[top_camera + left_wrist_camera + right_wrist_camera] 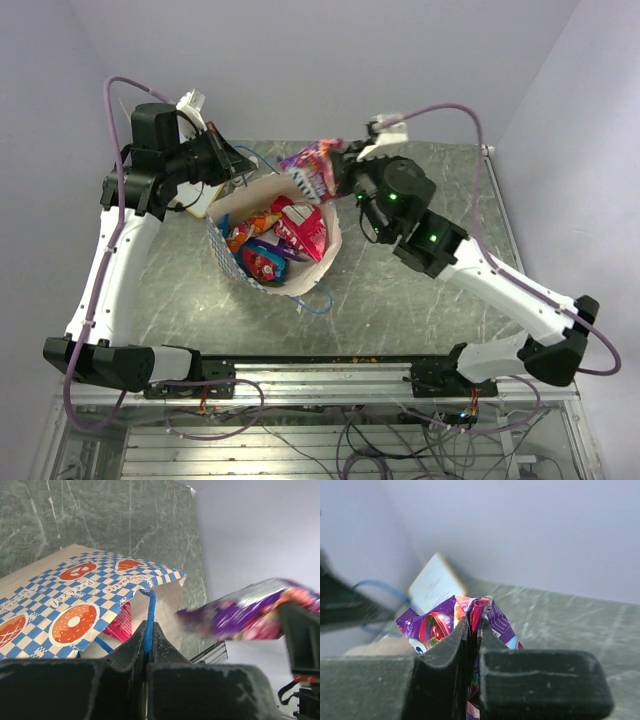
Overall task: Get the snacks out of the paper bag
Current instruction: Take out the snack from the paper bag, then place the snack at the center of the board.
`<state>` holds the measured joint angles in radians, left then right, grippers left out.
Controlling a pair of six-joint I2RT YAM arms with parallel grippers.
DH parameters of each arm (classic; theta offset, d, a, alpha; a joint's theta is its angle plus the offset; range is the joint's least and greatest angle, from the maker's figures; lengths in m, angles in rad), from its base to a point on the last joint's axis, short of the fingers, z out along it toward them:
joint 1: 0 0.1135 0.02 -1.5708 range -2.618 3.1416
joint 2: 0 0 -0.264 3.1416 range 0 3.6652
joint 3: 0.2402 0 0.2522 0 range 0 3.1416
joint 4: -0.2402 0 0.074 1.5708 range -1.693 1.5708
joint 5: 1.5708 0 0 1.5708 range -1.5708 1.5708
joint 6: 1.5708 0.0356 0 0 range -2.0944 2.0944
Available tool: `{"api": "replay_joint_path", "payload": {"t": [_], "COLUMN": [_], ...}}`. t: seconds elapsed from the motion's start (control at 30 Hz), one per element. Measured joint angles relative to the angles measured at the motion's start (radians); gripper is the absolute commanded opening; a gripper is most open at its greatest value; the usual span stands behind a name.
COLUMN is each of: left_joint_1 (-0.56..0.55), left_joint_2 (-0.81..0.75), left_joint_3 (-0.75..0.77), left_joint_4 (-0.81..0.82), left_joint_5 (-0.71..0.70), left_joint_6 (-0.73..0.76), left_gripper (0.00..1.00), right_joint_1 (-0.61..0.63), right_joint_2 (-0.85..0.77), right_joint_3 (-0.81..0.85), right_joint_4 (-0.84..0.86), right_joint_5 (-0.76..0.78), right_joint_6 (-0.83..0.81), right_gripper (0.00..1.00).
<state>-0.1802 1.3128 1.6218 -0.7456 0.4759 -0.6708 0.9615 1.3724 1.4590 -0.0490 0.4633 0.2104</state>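
The paper bag (325,238) lies open in mid-table, mouth up, its checkered band (75,600) showing in the left wrist view. Inside lie a large red-pink packet (300,228), an orange one (245,232), a small red one (264,262) and others. My left gripper (228,165) is shut on the bag's blue cord handle (149,611) at the bag's far left rim. My right gripper (345,172) is shut on a purple snack packet (312,165) and holds it in the air above the bag's far rim; it also shows in the right wrist view (440,625).
A wooden-framed whiteboard (200,200) lies behind the left arm, by the bag's far left. The bag's other blue handle (315,300) hangs over the near side. The table's right edge (505,215) runs along the wall.
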Motion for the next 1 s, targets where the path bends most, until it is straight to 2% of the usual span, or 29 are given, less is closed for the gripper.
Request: {"api": "replay_joint_path", "payload": {"t": [0.13,0.2,0.3,0.4,0.53,0.67,0.83,1.0], "left_joint_1": [0.000,0.000,0.000,0.000,0.000,0.000,0.000,0.000], "left_joint_2": [-0.005,-0.006,-0.006,-0.006,-0.006,-0.006,-0.006,-0.006], "left_joint_3": [0.000,0.000,0.000,0.000,0.000,0.000,0.000,0.000], "left_joint_4": [0.000,0.000,0.000,-0.001,-0.001,-0.001,-0.001,-0.003], "left_joint_5": [0.000,0.000,0.000,0.000,0.000,0.000,0.000,0.000], "left_joint_6": [0.000,0.000,0.000,0.000,0.000,0.000,0.000,0.001], "left_gripper": [0.07,0.07,0.07,0.07,0.07,0.07,0.07,0.07], "right_joint_1": [-0.023,-0.066,-0.197,-0.349,-0.565,-0.727,-0.856,-0.918], "right_joint_2": [-0.079,-0.093,-0.106,-0.137,-0.181,-0.162,-0.039,0.144], "right_joint_3": [-0.064,-0.074,-0.099,-0.179,-0.324,-0.431,-0.509,-0.468], "right_joint_4": [0.114,0.115,0.034,-0.081,-0.195,-0.238,-0.203,-0.122], "right_joint_5": [0.246,0.335,0.418,0.419,0.299,0.135,-0.084,-0.237], "right_joint_6": [-0.064,-0.058,0.045,0.195,0.366,0.462,0.498,0.513], "right_gripper": [0.00,0.00,0.00,0.00,0.00,0.00,0.00,0.00]}}
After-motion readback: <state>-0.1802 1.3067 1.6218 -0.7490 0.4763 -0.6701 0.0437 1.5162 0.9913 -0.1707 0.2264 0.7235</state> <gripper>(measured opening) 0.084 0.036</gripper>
